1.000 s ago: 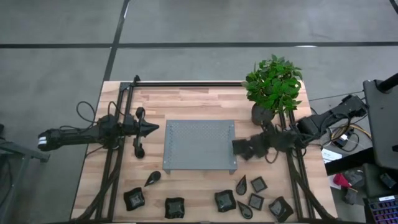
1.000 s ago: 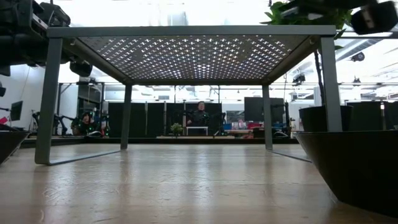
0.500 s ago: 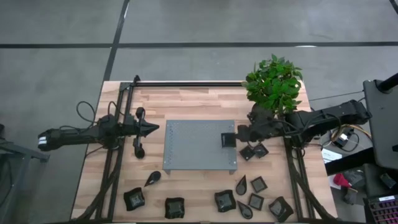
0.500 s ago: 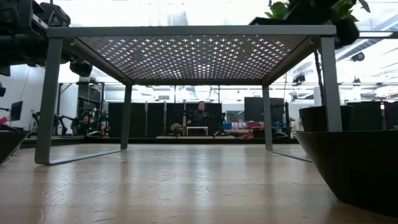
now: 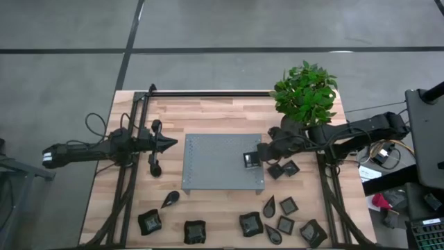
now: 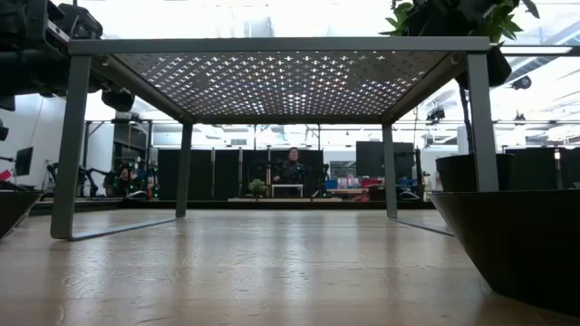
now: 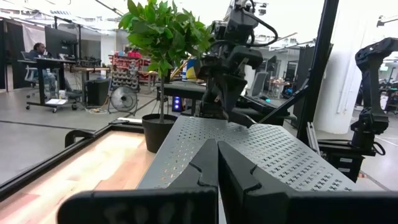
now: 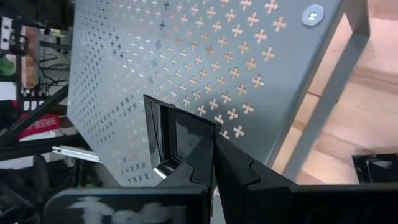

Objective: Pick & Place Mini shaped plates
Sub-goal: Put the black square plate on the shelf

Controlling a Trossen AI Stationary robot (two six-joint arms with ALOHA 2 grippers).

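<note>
Right gripper: the right gripper (image 5: 258, 158) reaches in over the right-hand edge of the grey perforated tray (image 5: 215, 154). Its fingers are clamped on the rim of a small square plate (image 8: 179, 144), which is held at a tilt over the perforated surface in the right wrist view; in the high view the same plate (image 5: 251, 159) shows only as a small dark square at the fingertips. Whether it touches the tray I cannot tell.
Left gripper: the left gripper (image 5: 168, 144) hangs beside the tray's left side, apart from it. In the left wrist view its two fingers (image 7: 239, 180) are pressed together with nothing between them.
Plates beside the tray: two dark plates (image 5: 283, 169) lie on the wood just right of the tray, partly under the right arm.
Plates along the near edge: a loose row of mini plates (image 5: 250, 223) sits on the table's front strip, well apart from the tray, with a teardrop plate (image 5: 170, 200) nearest the tray's front left corner. Their exact shapes are hard to make out from above.
Plant: the green plant (image 5: 305, 94) stands near the tray's far right corner; its pot is mostly hidden by leaves and the arm.
Low view: it looks under the tray (image 6: 281, 72); a dark plate rim (image 6: 517, 244) is cut off at the right edge.
</note>
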